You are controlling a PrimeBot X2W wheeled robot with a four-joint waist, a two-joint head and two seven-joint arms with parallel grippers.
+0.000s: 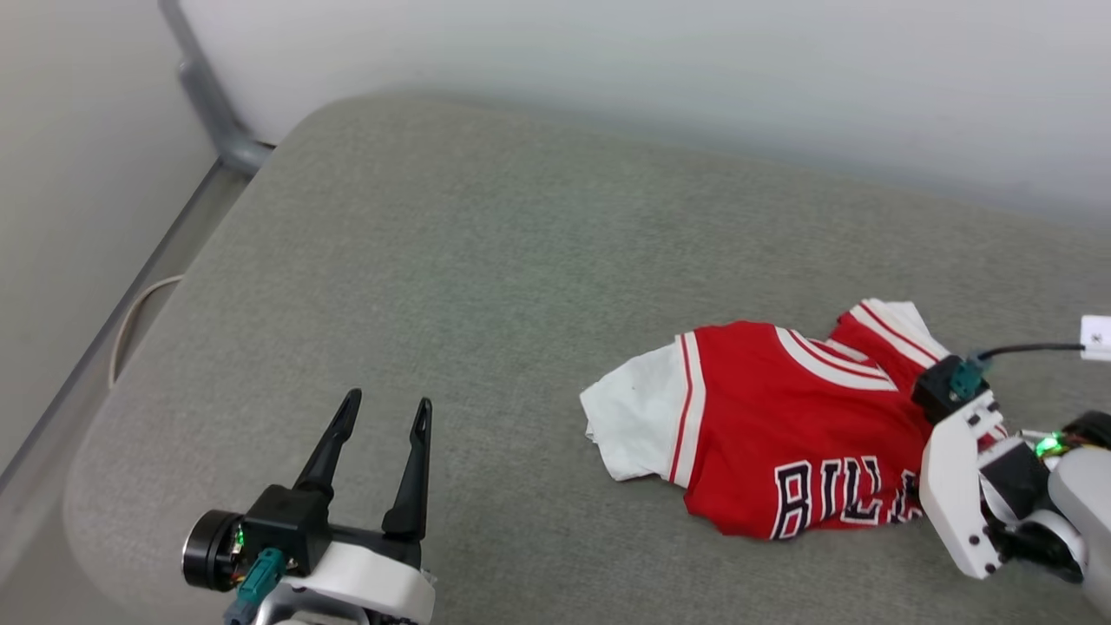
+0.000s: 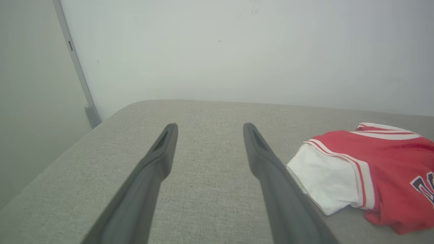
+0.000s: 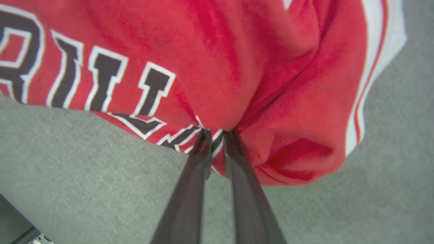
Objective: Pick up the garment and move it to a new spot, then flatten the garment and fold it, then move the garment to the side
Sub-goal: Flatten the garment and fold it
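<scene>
Here the head view sets out the whole scene: a grey pad (image 1: 486, 260) against a pale wall (image 1: 660, 69), with the shirt (image 1: 781, 434) lying crumpled at the pad's 4 o'clock. The left gripper (image 1: 388, 399) stands at 7 o'clock, well apart from the shirt, its fingers spread wide with nothing between them.

The left wrist view looks along those parted fingers over bare pad. It adds the shirt's near side at 3 o'clock: a white sleeve with striped trim, resting on the pad, and red cloth behind it.

The right wrist view gives the grip itself. The right gripper (image 3: 217, 133) has its fingers drawn almost together, pinching a bunched red fold at the shirt's edge. The fold puckers towards the fingertips, with black, white-outlined letters running off to 9 o'clock.

In the head view the white right wrist (image 1: 950, 469) covers those fingers, the pinched fold and the end of the lettering. A dark cable (image 1: 1033, 349) leaves the wrist towards 3 o'clock. The shirt runs off the frame at 3 o'clock in the left wrist view, and at 12 and 9 o'clock in the right wrist view. Whether the pinched fold is lifted clear of the pad is hard to make out.
</scene>
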